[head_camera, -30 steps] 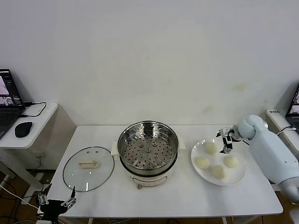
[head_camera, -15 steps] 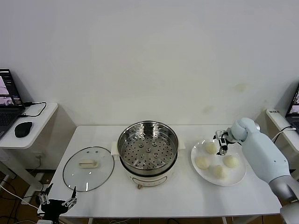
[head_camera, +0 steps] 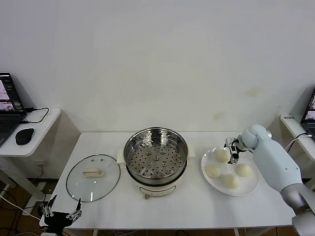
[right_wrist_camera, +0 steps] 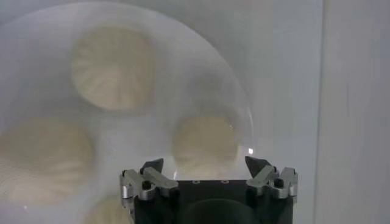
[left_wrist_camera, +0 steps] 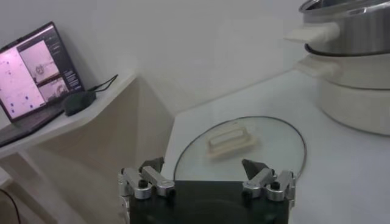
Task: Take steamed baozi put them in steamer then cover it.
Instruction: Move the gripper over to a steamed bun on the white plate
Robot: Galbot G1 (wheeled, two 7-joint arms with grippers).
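Observation:
Four cream-white baozi lie on a white plate (head_camera: 250,189) at the right: one at the back (head_camera: 222,155), one on the left (head_camera: 212,170), one in front (head_camera: 230,180), one on the right (head_camera: 243,169). My right gripper (head_camera: 232,151) is open and hovers just over the back baozi's right side; in the right wrist view (right_wrist_camera: 204,165) that baozi (right_wrist_camera: 204,143) sits between the spread fingers. The steel steamer (head_camera: 155,157) stands open at mid-table, its perforated tray bare. The glass cover (head_camera: 93,177) lies flat to its left. My left gripper (head_camera: 61,212) is open, held well above table height at the table's front left corner.
A side desk with a laptop (head_camera: 9,105) and a mouse (head_camera: 24,135) stands at the far left. The left wrist view shows the cover (left_wrist_camera: 234,143) and the steamer's side (left_wrist_camera: 347,61). Another laptop (head_camera: 310,110) sits at the right edge.
My right gripper has come down a little at the back baozi. The left arm, baozi, steamer and cover have not moved.

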